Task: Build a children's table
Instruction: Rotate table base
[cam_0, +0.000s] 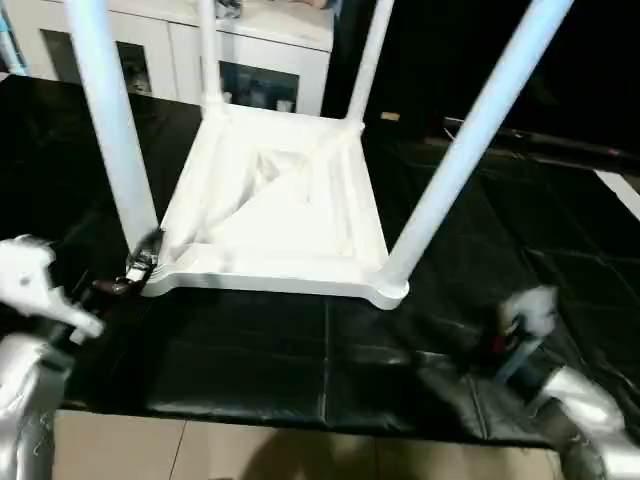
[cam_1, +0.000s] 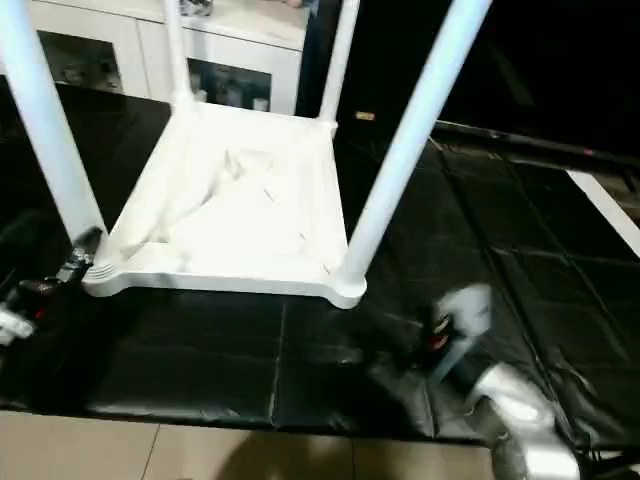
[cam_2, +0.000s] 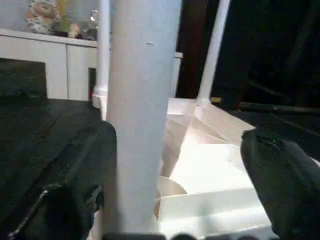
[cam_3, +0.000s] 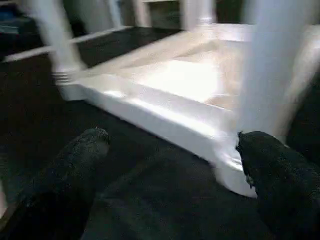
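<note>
Where black mats (cam_0: 330, 370) cover tile, a white cabinet (cam_0: 180, 50) stands behind.

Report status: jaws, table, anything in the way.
Both jaws open, holding nothing. Table top upside down on black mat, four legs standing in sockets. Left gripper by near-left leg. Nothing blocking.

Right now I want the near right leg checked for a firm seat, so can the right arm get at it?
Probably yes. The right gripper hovers with jaws open just short of the near right leg, which stands in the upturned table top; between them lies the black mat.
</note>
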